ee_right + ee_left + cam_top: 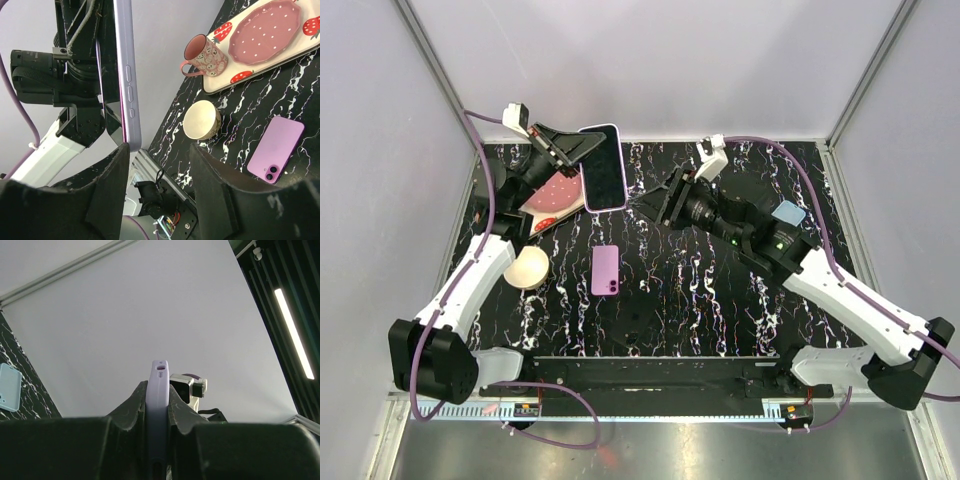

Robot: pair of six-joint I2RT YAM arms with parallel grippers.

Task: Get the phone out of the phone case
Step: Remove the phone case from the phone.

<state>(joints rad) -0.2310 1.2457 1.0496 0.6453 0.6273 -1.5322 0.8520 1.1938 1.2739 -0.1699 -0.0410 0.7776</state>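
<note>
A phone in a lilac case (pixel 604 170) hangs in the air over the back of the table, its black screen facing up. My left gripper (pixel 582 150) is shut on its far end. In the left wrist view the case's edge (pixel 159 375) stands pinched between the fingers of the left gripper (pixel 160 395). My right gripper (pixel 663 203) hovers just to the right of the phone, open. In the right wrist view the phone's side with its buttons (pixel 125 75) ends just above the left finger (pixel 107 185). The gap of the right gripper (pixel 161 155) holds nothing.
A purple phone-shaped item (pixel 606 270) lies flat mid-table, camera side up. A cream bowl (pixel 528 267) sits to its left. At the back left a strawberry tray (pixel 567 205) carries a pink plate (pixel 265 30) and a pink mug (pixel 202 56). A light-blue case (pixel 789 213) lies at the right.
</note>
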